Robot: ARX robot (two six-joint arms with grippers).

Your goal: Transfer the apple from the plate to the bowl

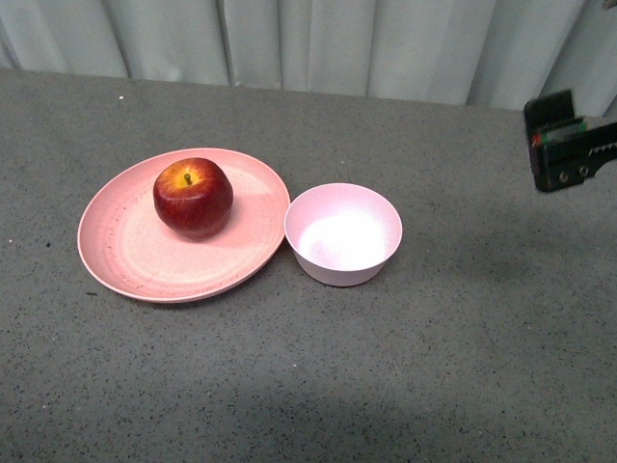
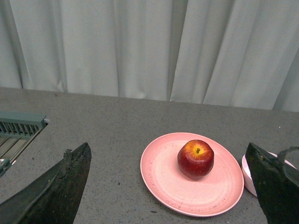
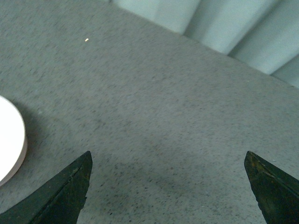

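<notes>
I have bare grey worktop (image 1: 463, 367) from 3 through 6 to 9 o'clock around the dishes. The plate (image 1: 125, 260) lies left of centre. The bowl (image 1: 342, 260) is just beside the plate's 3 o'clock rim, and I cannot tell whether they touch. The apple (image 1: 193, 198) sits on the plate toward 12 o'clock, stem up. Only the left wrist view shows a grey slatted rack (image 2: 18, 126) and the left gripper (image 2: 167, 145), released and spread wide. The right gripper (image 3: 167, 153) is likewise spread over bare worktop.
</notes>
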